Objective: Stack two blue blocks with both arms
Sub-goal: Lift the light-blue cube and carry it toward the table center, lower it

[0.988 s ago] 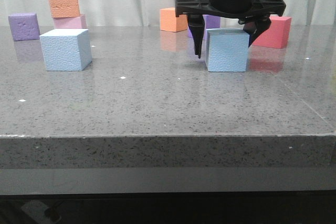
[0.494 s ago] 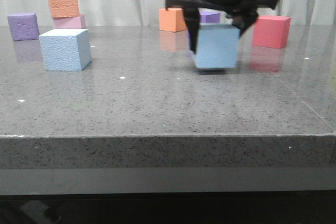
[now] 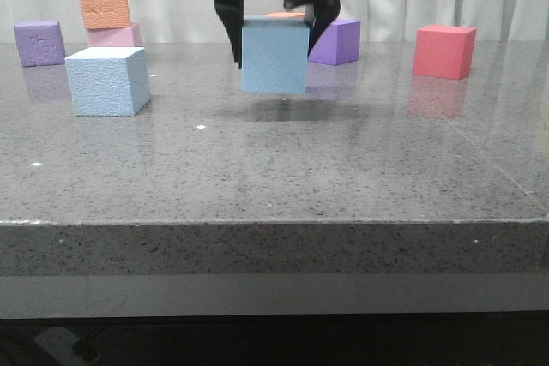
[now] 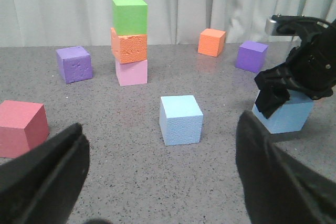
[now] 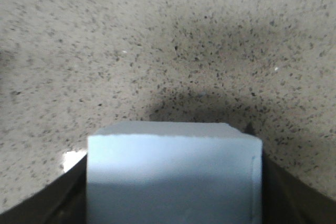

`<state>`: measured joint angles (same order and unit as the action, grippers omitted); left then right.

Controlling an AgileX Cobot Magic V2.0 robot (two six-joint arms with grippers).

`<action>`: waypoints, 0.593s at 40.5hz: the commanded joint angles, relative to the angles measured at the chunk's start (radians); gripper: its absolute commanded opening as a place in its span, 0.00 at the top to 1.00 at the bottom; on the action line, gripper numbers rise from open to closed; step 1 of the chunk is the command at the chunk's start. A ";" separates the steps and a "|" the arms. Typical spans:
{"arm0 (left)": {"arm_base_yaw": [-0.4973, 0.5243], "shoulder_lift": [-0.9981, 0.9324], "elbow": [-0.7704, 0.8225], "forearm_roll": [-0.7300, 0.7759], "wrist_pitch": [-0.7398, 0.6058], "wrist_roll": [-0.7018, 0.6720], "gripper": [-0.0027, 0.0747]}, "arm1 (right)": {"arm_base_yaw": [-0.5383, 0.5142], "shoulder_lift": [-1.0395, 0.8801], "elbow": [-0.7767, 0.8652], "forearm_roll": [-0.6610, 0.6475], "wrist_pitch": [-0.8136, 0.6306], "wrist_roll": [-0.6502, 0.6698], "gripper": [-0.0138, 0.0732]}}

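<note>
Blocks first: one blue block [image 3: 274, 55] hangs clear of the grey stone table [image 3: 283, 169], its shadow on the surface beneath, pinched between the black fingers of my right gripper [image 3: 276, 40], which close against both its sides. On my right wrist feed that same block fills the lower frame with speckled tabletop beyond it. The other blue block [image 3: 107, 81] sits flat on the table toward the left, well apart from the lifted one. My left gripper [image 4: 163, 177] shows only on its own wrist camera, its two dark fingers spread wide at the frame edges with nothing between them; the resting block lies ahead of it on the table. Behind that block I see a stack of pink, orange and green cubes [image 3: 106, 2], with a purple cube [image 3: 39, 43] beside it. A red cube [image 3: 444, 51] stands far right.
</note>
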<state>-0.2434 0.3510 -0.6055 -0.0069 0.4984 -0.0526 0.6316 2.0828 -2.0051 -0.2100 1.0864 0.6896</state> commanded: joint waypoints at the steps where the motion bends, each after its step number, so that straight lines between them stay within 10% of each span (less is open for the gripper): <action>1: -0.007 0.014 -0.032 -0.006 -0.078 -0.010 0.23 | -0.001 -0.046 -0.036 -0.027 -0.028 0.008 0.31; 24: -0.007 0.014 -0.032 -0.006 -0.078 -0.010 0.23 | -0.001 -0.080 -0.037 0.019 -0.013 -0.115 0.15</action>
<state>-0.2434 0.3510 -0.6055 -0.0069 0.4984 -0.0526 0.6316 2.1152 -2.0048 -0.1768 1.0837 0.6368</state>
